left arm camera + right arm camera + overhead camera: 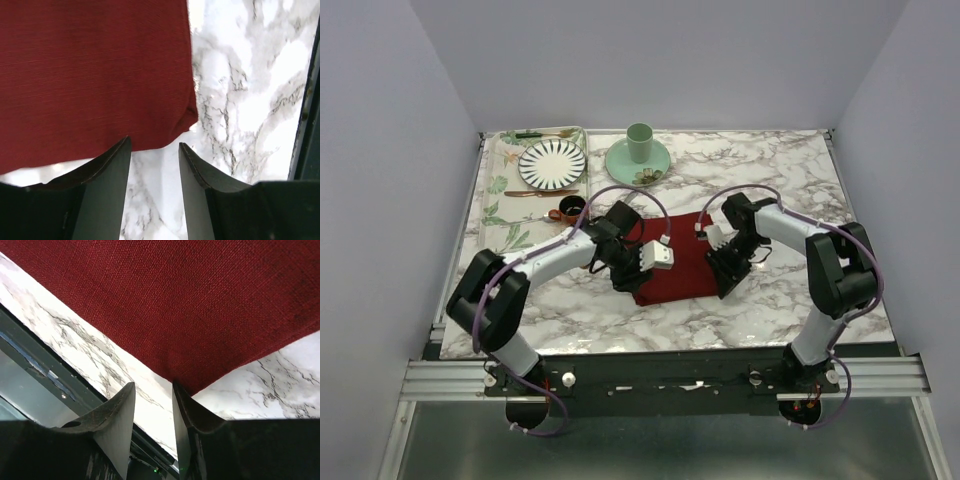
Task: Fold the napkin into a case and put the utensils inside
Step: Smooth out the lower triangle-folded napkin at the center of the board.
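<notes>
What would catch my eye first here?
The dark red napkin stands out, lying in the middle of the white marble table. The left gripper and right gripper each stand open at one of its near corners. At the far side sit a striped plate and a green cup on its saucer.
</notes>
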{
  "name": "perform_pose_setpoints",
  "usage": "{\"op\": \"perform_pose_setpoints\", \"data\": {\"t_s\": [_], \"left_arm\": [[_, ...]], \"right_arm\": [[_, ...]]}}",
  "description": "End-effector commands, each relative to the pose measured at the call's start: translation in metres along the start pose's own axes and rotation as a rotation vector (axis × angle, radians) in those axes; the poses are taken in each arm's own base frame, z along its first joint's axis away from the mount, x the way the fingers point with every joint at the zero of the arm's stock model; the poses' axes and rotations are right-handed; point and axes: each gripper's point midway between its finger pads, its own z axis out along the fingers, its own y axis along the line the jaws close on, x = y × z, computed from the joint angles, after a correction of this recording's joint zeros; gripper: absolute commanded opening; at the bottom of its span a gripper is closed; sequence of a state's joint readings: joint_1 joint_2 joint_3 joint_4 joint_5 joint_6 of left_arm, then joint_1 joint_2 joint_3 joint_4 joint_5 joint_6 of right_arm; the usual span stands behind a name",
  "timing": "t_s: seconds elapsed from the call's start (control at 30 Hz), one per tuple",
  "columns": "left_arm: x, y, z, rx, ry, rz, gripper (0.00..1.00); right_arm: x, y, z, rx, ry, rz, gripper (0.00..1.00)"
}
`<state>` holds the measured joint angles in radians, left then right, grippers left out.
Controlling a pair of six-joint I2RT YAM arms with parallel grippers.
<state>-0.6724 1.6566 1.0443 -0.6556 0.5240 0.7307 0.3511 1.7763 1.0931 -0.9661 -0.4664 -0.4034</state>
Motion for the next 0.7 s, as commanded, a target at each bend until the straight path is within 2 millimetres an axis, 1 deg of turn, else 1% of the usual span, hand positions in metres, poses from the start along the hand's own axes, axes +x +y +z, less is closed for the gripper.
{"op": "perform_pose_setpoints", "data": {"t_s": [0.0,0.03,0.07,0.13,0.17,0.23,0.27,0.3,0.33,0.4,0.43,0.47,0.57,0.67], "left_arm": [[-0.044,0.015,-0.032,-0.181,-0.223,0.004,0.54],[-0.048,0.013,-0.038,-0.211,-0.249,0.019,0.55],[-0.042,0.008,-0.033,-0.220,-0.230,0.028,0.55],[-0.042,0.004,-0.031,-0.240,-0.228,0.056,0.54],[-0.043,-0.003,-0.028,-0.232,-0.223,0.076,0.52],[-0.041,-0.010,-0.025,-0.239,-0.202,0.092,0.44],[-0.037,-0.014,-0.021,-0.233,-0.188,0.093,0.42],[-0.039,-0.020,-0.017,-0.230,-0.182,0.110,0.40],[-0.039,-0.023,-0.015,-0.232,-0.180,0.100,0.35],[-0.039,-0.031,-0.009,-0.217,-0.166,0.111,0.30],[-0.037,-0.032,-0.007,-0.226,-0.154,0.113,0.26],[-0.034,-0.035,-0.004,-0.219,-0.142,0.098,0.25],[-0.030,-0.034,0.003,-0.226,-0.110,0.057,0.24],[-0.028,-0.026,0.008,-0.261,-0.085,0.026,0.24]], "right_arm": [[-0.009,0.009,-0.015,-0.009,-0.071,-0.007,0.43],[-0.009,0.008,-0.015,-0.007,-0.076,-0.006,0.43],[-0.009,0.009,-0.016,-0.006,-0.079,-0.002,0.43],[-0.009,0.010,-0.017,-0.016,-0.089,0.011,0.41],[-0.009,0.010,-0.018,-0.018,-0.095,0.013,0.38],[-0.011,0.011,-0.020,-0.013,-0.110,0.012,0.35],[-0.012,0.012,-0.020,-0.021,-0.114,0.014,0.35],[-0.014,0.013,-0.021,-0.024,-0.116,0.017,0.34],[-0.013,0.013,-0.020,-0.029,-0.110,0.022,0.35],[-0.013,0.014,-0.020,-0.034,-0.108,0.024,0.34],[-0.013,0.013,-0.018,-0.034,-0.106,0.025,0.34],[-0.012,0.012,-0.017,-0.033,-0.105,0.024,0.34],[-0.011,0.007,-0.012,-0.025,-0.094,0.028,0.34],[-0.010,0.002,-0.004,-0.017,-0.077,0.043,0.34]]}}
